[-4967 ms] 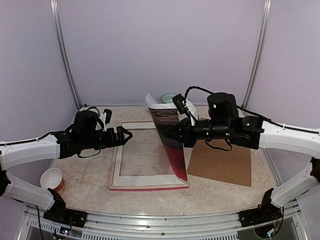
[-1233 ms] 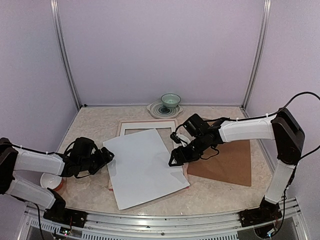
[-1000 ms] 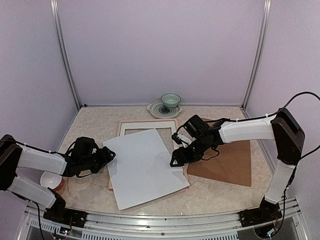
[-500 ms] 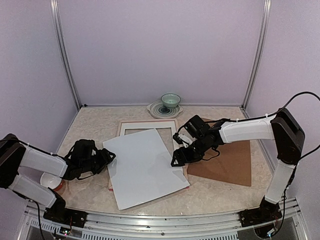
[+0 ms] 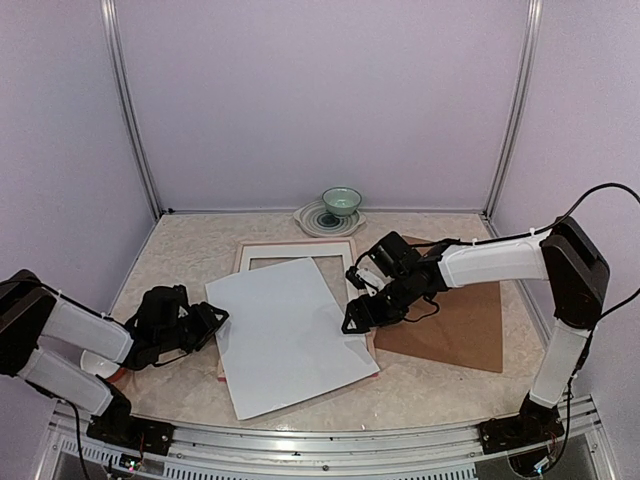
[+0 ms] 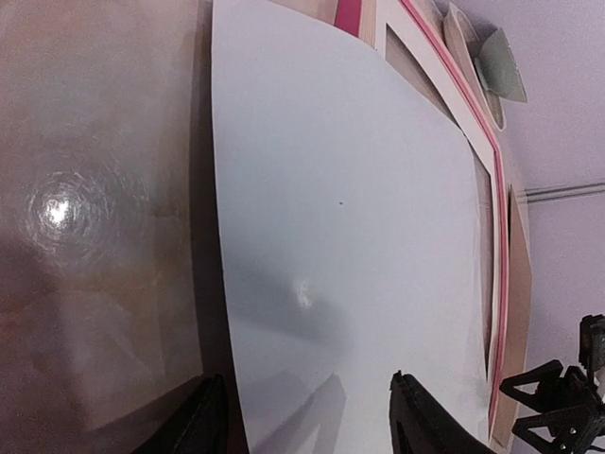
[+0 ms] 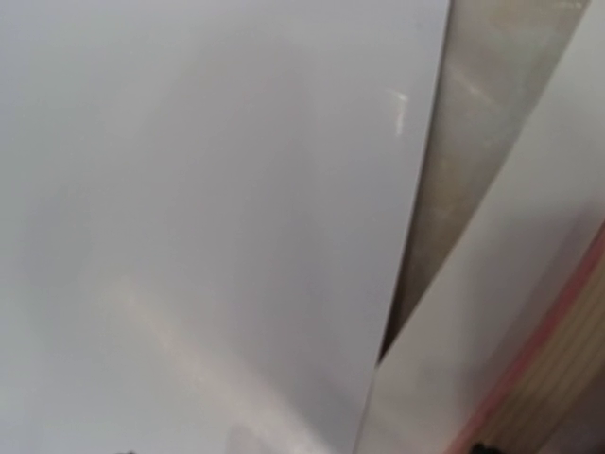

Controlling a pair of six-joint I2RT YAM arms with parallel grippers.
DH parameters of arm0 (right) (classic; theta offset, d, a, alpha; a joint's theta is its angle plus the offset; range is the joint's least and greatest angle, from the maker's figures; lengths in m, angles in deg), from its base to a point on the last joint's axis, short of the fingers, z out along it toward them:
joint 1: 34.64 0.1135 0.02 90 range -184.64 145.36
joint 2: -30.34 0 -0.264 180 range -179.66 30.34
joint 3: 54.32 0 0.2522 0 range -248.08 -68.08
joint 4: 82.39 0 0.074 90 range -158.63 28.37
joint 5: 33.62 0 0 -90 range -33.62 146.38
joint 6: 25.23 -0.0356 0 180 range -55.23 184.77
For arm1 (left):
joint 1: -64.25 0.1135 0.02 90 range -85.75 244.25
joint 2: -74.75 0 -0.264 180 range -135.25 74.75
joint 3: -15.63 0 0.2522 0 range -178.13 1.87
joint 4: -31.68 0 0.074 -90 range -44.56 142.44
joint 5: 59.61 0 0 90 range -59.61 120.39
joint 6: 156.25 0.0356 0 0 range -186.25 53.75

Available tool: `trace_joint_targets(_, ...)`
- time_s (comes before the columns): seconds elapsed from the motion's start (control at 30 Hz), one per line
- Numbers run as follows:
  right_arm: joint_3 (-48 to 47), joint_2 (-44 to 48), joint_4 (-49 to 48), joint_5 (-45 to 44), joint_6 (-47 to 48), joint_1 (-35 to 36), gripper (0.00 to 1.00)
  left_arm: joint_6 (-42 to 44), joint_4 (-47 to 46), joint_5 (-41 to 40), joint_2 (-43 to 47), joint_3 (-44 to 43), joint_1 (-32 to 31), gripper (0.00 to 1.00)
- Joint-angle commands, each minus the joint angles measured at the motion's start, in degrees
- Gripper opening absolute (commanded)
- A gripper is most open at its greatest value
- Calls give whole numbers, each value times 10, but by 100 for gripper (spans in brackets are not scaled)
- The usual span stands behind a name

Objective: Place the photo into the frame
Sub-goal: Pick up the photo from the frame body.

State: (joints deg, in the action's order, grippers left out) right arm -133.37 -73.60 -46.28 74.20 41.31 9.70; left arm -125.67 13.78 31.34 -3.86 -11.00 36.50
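Observation:
The photo (image 5: 290, 335) lies face down, its white back up, skewed across the frame (image 5: 296, 243), so the print side is hidden. The frame's pink-red rail (image 6: 497, 284) shows beyond the sheet's far side. My left gripper (image 5: 218, 318) is low at the sheet's left edge, open. One finger (image 6: 203, 421) is over the table and the other (image 6: 425, 421) over the white sheet (image 6: 350, 208). My right gripper (image 5: 352, 316) hovers open at the sheet's right edge, holding nothing. Its wrist view is filled by the white sheet (image 7: 208, 208), with a strip of pink rail (image 7: 529, 369).
The white mat (image 5: 300, 256) lies in the frame under the sheet. A brown hardboard backing (image 5: 455, 330) lies to the right. A green bowl (image 5: 341, 201) on a plate stands at the back. A white and orange cup (image 5: 100, 362) sits by my left arm.
The photo, held upright by the right gripper five seconds ago, now lies flat, face down. Over the last second the left jaws have narrowed and that gripper has drawn back slightly left.

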Motion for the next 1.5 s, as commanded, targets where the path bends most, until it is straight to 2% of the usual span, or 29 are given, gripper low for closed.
trace_joint_targets(0.0, 10, -8, -6, 2, 5, -4, 75, -14, -65, 21, -14, 22, 7, 58)
trace_joint_targets(0.43, 12, -5, -5, 2, 7, -4, 75, -72, -249, 78, -100, 77, 28, 54)
trace_joint_targets(0.6, 14, -9, -5, 2, 7, -4, 75, -95, -332, 100, -149, 95, 37, 42)
trace_joint_targets(0.73, 15, -9, -5, 1, 8, -4, 75, -99, -358, 109, -175, 96, 38, 35)
trace_joint_targets(1.07, 16, -9, -6, 0, 6, -4, 75, -81, -319, 98, -146, 98, 39, 17)
trace_joint_targets(1.47, 18, -9, -9, 2, 6, -4, 75, -4, -193, 69, -24, 79, 38, 9)
